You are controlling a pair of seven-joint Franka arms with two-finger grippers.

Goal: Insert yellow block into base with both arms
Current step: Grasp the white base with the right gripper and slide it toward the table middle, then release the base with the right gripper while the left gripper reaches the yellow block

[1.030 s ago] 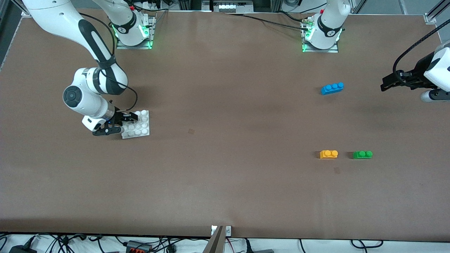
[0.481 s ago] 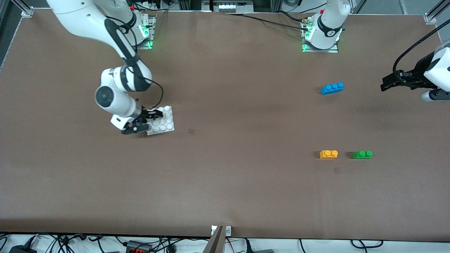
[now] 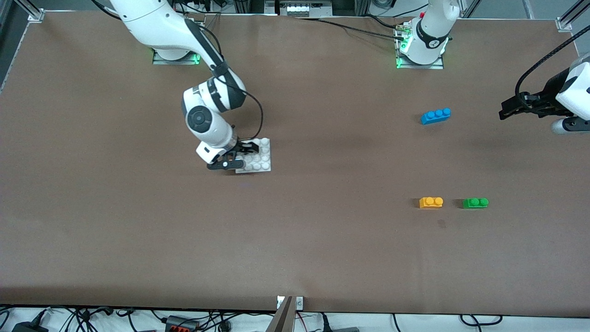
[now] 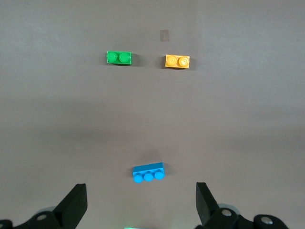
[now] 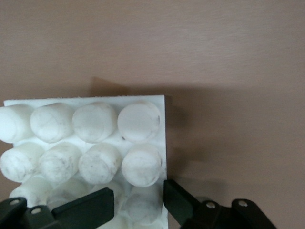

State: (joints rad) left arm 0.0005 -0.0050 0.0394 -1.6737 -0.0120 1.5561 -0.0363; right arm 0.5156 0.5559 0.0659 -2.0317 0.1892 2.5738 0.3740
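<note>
Yellow block (image 3: 431, 202) on table, beside green brick (image 3: 475, 203) | right gripper (image 3: 239, 156) jaws clamped on base (image 3: 260, 159) | left gripper (image 3: 507, 110) jaws wide, empty

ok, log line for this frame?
right gripper: shut on base, carrying | left gripper: open, waiting | yellow block: on table, untouched

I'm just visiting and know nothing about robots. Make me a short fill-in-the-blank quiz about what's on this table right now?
1. The right gripper is shut on the white ____.
2. The yellow block lies beside the ____ block.
3. The blue block has ____ studs.
4. The left gripper waits with its fingers ____.

Missing words: base; green; three; open
</note>
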